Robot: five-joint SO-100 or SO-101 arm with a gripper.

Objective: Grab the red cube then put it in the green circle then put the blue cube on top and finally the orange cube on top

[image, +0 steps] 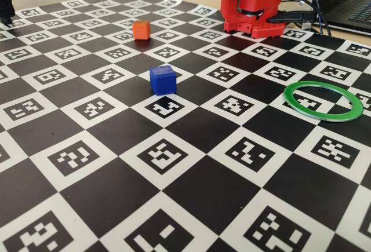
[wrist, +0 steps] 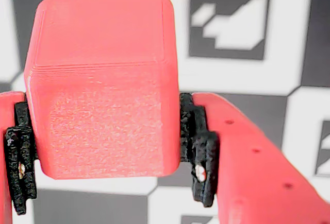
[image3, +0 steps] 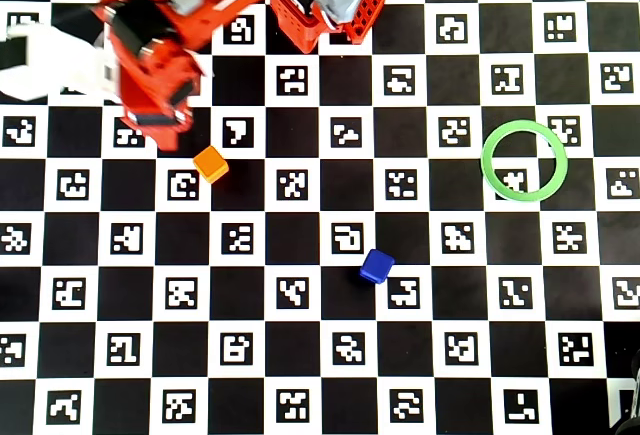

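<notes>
Between the pincer (wrist: 105,152) pads sits the red cube (wrist: 103,85).

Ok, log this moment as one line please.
gripper: shut on red cube | orange cube: on board | blue cube: on board | green circle: empty

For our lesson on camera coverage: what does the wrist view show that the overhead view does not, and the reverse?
Only the wrist view shows the red cube clamped between the gripper pads. Only the overhead view shows the green circle, empty, with the blue cube lying apart from it. Both show the checkered marker board and an orange cube, though in the wrist view it is only a blur at the top edge.
</notes>
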